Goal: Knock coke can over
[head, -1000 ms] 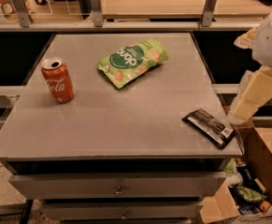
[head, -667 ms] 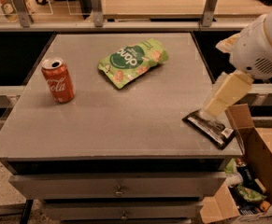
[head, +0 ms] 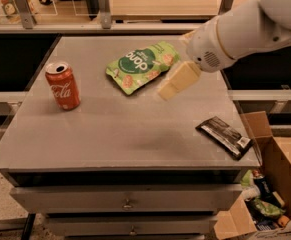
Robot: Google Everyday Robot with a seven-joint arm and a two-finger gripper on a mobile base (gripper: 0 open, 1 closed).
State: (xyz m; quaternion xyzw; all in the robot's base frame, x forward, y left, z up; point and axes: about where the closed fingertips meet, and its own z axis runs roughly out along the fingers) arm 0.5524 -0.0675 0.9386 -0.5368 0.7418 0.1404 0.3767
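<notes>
A grey table [head: 125, 134] with drawers below its front edge fills the camera view, with a wooden counter and rails behind it, and its flat open top leaves everything on it reachable from the side. The white robot arm [head: 245, 29] reaches in from the upper right and slants down over the table's right half, a posture that suits a sideways sweep more than a grasp from above. A cardboard box [head: 280, 164] of odds and ends sits on the floor past the right front corner, clear of the work. The green snack pouch [head: 141, 65] lies flat near the back centre, roughly between the arm and the target, so a straight path may brush it. The coke can [head: 63, 85] stands upright near the left edge, well apart from the arm and not yet knocked over. A dark wrapped bar [head: 224, 136] lies flat at the right front. The gripper [head: 166, 91] hangs above the table just right of the pouch, jaws wide open and empty, which looks right for a push
</notes>
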